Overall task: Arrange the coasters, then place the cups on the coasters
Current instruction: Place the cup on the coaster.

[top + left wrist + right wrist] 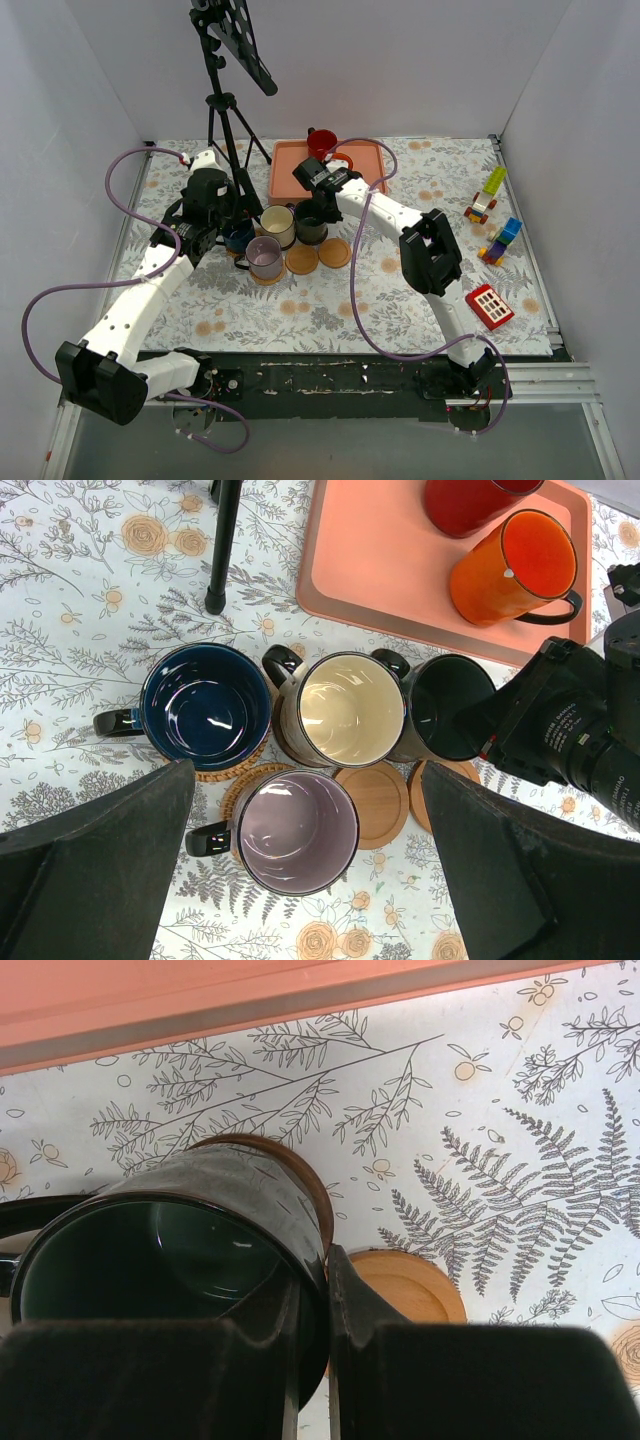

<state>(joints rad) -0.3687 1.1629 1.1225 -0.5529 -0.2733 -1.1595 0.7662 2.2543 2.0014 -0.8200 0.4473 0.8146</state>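
My right gripper [325,1275] is shut on the wall of the dark green cup [160,1260], one finger inside the rim and one outside. The cup is over a dark brown coaster [305,1175]. A bare tan coaster [410,1285] lies beside it. From above, the green cup [311,230] stands next to the cream cup [278,225]. The navy cup [207,705] and lilac cup [298,830] sit on woven coasters. Another bare coaster [378,802] lies by the lilac cup. My left gripper [310,880] hangs open above the navy cup. The red cup [470,502] and orange cup [515,565] stand on the tray.
The pink tray [290,165] lies behind the cups. A black tripod [225,110] stands at the back left, one leg [222,550] close to the navy cup. Toy blocks [486,195] and a red block [490,305] lie on the right.
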